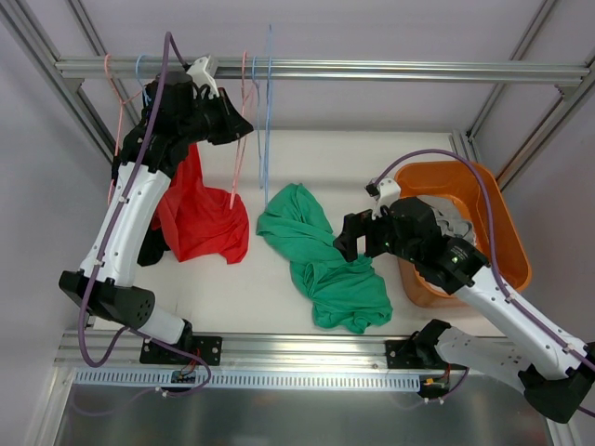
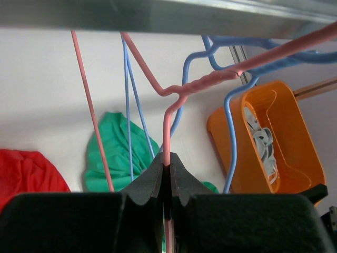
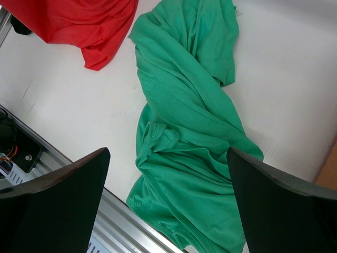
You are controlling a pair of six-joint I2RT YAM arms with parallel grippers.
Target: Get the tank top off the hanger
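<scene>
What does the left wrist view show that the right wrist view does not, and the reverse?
Only the left wrist: the left gripper shut on a pink hanger, blue hangers, the metal rail, the inside of the orange bin. Only the right wrist: the right gripper open, and the aluminium front edge. Both: the green garment and the red garment on the white table.

Left gripper (image 1: pixel 244 125): up high on its arm, right by the pink hanger (image 1: pixel 239 167).
Blue hanger (image 1: pixel 266 149): hangs just beside the pink one.
Red top (image 1: pixel 203 221): on the white table (image 1: pixel 232 297), by the left arm.
Green top (image 1: pixel 321 265): crumpled in the middle.
Right gripper (image 1: pixel 346 240): well above the green top.
Orange bin (image 1: pixel 497 214): far right.
</scene>
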